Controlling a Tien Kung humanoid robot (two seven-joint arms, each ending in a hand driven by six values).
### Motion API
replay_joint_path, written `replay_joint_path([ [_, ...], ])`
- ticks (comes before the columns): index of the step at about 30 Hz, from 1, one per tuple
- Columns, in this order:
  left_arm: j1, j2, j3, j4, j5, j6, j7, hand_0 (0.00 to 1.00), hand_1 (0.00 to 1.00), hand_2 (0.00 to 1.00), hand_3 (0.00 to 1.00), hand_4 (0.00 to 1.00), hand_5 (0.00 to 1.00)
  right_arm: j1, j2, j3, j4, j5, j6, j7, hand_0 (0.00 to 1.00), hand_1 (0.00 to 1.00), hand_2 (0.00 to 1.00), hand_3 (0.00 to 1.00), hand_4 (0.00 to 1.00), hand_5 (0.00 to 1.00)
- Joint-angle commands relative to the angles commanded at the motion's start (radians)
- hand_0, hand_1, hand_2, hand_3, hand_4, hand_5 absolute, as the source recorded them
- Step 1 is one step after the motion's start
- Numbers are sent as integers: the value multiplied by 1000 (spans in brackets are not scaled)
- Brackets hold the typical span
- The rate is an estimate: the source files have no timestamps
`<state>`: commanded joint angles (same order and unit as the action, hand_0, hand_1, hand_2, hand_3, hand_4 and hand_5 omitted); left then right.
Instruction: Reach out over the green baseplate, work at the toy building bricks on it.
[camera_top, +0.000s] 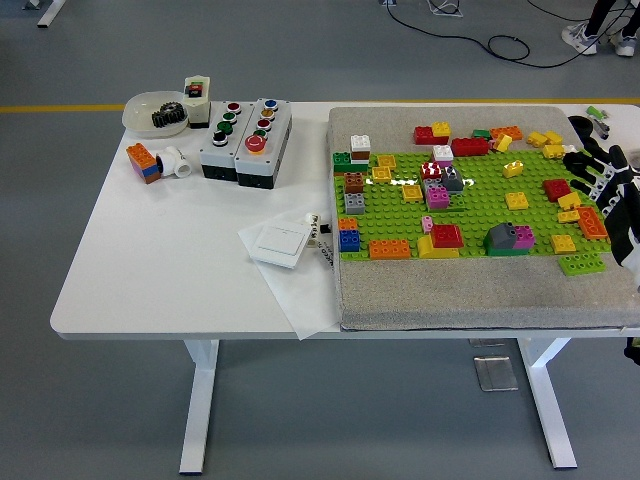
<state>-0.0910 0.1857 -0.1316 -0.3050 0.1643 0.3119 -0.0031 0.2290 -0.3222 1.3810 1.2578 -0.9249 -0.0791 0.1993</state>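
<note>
The green baseplate (470, 205) lies on a grey mat (480, 290) on the right half of the table. Many toy bricks stand on it: a red one (446, 235), a pink one (438, 196), a grey and pink piece (508, 238), an orange one (389, 249), a blue one (348, 239). My right hand (597, 172) comes in at the right edge, fingers spread and holding nothing, over the plate's right end by an orange brick (591, 223) and a red brick (556, 188). The left arm is out of view.
Two button boxes (246, 140) stand left of the mat. A white bowl with a gear (158, 112), a small orange and blue brick stack (143, 162), a white switch (276, 244) on paper, and a green brick (581, 264) off the plate's corner are also there.
</note>
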Motion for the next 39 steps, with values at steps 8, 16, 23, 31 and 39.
replay_joint_path([
  [8,-1,0,2,0,-3,0,-2,798,815,830,659,663,657,2,0,0,-3,3,-1,0,858,805,822,825,998,922],
  [16,-2,0,1,-1,-1,0,0,797,815,830,661,663,654,-1,-1,1,-4,4,0,-1,858,806,822,825,998,923],
  [23,-1,-1,1,-1,-1,0,1,798,816,831,661,663,654,-2,0,-3,-5,4,0,-1,859,806,822,825,998,924],
  [31,2,-1,-3,-1,4,0,3,799,816,832,660,663,654,-5,-1,-4,-4,4,-1,0,859,807,822,825,998,925],
  [39,5,-1,-7,0,11,1,5,799,816,831,661,664,655,-10,0,-4,-4,3,-2,2,862,807,822,825,998,924],
])
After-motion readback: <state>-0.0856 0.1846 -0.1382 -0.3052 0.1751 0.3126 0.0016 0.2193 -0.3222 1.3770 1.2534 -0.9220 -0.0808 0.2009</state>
